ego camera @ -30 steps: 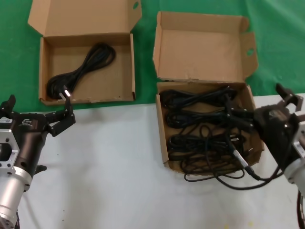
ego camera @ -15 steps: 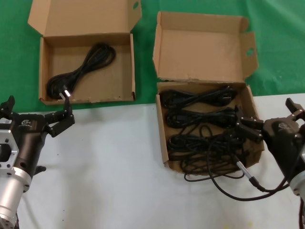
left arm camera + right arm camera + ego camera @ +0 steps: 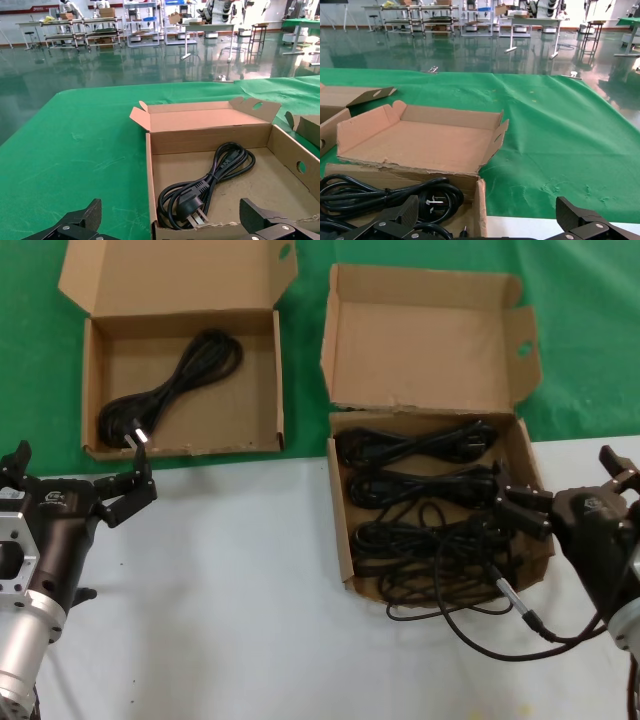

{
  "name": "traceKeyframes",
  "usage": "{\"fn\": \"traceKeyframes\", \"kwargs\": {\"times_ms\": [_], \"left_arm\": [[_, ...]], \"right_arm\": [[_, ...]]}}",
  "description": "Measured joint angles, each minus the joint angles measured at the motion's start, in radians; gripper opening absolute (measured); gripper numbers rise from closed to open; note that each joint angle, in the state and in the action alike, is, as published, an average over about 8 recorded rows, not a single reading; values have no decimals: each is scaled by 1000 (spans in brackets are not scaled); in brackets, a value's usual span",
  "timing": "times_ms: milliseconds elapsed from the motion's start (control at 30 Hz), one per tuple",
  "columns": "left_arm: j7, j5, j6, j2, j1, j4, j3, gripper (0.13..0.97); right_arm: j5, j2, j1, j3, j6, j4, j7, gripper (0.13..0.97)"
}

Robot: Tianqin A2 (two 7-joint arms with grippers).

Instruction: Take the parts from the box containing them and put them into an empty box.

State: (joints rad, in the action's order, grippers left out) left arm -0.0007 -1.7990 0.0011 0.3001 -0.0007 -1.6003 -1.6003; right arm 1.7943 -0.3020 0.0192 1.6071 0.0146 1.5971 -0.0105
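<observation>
- Left gripper [image 3: 78,483]: parked above the white table [image 3: 230,580], just in front of the near wall of the wider box. Jaws spread wide, holding nothing. Left wrist view shows both fingertips [image 3: 75,225] far apart, box between them further off.
- Wider cardboard box [image 3: 278,380], on the green cloth [image 3: 30,370] at the left: flat lid folded back, oval hole near one lid corner. Holds 1 power cord [image 3: 175,385], coiled diagonally, plug with metal prongs at the near left corner [image 3: 192,207].
- Squarish cardboard box [image 3: 340,530], right of centre, straddling the cloth/table edge: winged lid folded back, oval hole in the right wing. Ragged hinge edge.
- Cords in that box [image 3: 420,500]: roughly 4 bundled coils stacked front to back; exact count unclear, the near ones are tangled. One loose strand spills over the front wall onto the table [image 3: 470,615].
- Right gripper [image 3: 565,490]: at the right wall of the squarish box, one fingertip [image 3: 520,505] reaching in over the cords. Jaws wide open, nothing clamped. Right wrist view: both fingers well apart, a plug with prongs [image 3: 437,200] below them.
- Count: 2 boxes, 2 grippers.
</observation>
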Motion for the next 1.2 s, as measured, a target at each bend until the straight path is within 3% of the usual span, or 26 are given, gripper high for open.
{"fn": "traceKeyframes", "kwargs": {"times_ms": [1200], "left_arm": [[0,0,0,0,0,0,0,966]], "right_arm": [[0,0,0,0,0,0,0,966]]}}
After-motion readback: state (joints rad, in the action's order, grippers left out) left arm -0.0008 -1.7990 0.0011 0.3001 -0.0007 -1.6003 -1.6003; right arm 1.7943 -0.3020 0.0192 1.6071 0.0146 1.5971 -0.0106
